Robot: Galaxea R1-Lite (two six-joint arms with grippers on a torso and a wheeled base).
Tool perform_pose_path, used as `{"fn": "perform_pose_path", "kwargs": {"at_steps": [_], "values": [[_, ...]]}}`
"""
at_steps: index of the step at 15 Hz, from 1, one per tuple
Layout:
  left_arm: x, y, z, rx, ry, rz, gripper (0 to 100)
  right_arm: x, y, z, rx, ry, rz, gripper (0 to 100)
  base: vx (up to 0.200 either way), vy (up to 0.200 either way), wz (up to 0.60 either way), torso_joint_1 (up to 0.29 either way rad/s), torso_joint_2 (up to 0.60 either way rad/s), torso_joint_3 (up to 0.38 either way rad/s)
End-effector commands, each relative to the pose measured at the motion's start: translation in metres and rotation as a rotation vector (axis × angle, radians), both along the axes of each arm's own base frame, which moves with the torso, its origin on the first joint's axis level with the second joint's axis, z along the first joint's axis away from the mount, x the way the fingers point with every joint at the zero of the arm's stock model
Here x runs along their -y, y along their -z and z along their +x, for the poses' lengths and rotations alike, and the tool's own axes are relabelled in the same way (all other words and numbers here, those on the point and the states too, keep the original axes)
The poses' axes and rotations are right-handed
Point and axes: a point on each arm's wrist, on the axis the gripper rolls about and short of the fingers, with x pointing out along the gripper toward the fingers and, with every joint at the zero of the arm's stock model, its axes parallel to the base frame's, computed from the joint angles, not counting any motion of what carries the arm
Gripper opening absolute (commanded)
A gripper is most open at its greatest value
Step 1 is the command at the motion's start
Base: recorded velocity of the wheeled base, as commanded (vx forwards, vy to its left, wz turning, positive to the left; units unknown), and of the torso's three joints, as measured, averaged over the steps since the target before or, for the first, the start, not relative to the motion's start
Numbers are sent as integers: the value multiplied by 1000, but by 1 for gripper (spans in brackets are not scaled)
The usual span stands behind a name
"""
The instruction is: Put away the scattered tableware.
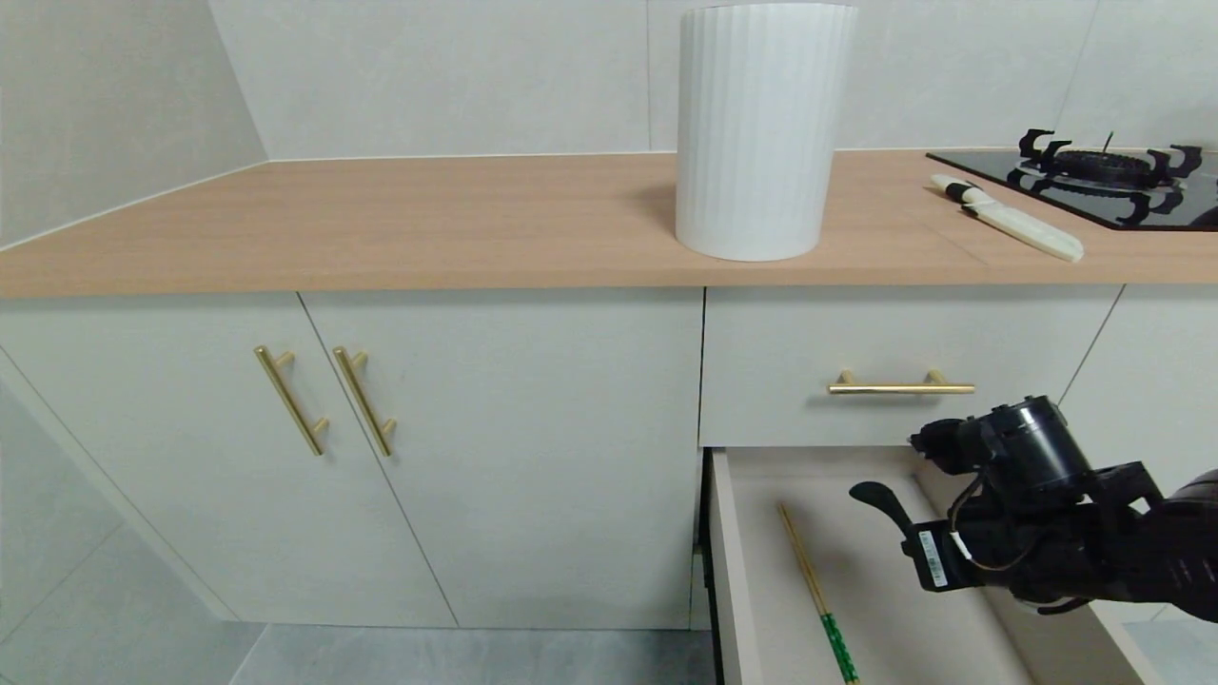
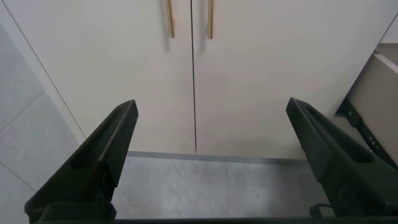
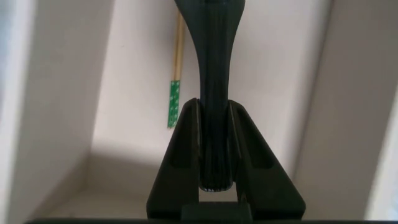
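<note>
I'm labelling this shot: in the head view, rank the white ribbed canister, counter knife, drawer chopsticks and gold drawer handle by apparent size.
Largest: white ribbed canister, clearly.
Next: chopsticks and knife look similar in length. The chopsticks lie nearer and run off frame, so these two stay unranked.
Smallest: gold drawer handle, shortest and thin.

A pale wood-brown countertop carries a white, vertically ribbed container and a cream knife with a black band near one end. The hob is glossy black. The cabinet doors are off-white and their handles are brushed gold. The drawer is beige inside, and the chopstick in it is tan with a green, white-speckled end. The right gripper is black, as are the utensil it holds and the left gripper. The wall tiles are light grey.
</note>
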Motion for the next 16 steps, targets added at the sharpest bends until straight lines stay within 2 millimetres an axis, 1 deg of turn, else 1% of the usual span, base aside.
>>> {"fn": "perform_pose_path", "kwargs": {"at_steps": [1,3,6,7,8,16], "values": [[0,0,0,1,0,0,100,-2,47,15,-115,17,-45,0,0,0,0,0,0,0],[0,0,0,-1,0,0,100,-4,76,20,-151,20,-55,0,0,0,0,0,0,0],[0,0,0,1,0,0,100,-2,117,33,-138,45,-50,0,0,0,0,0,0,0],[0,0,0,1,0,0,100,0,128,36,-139,60,-49,0,0,0,0,0,0,0],[0,0,0,1,0,0,100,1,131,38,-131,71,-41,0,0,0,0,0,0,0],[0,0,0,1,0,0,100,3,134,42,-120,98,-21,0,0,0,0,0,0,0]]}}
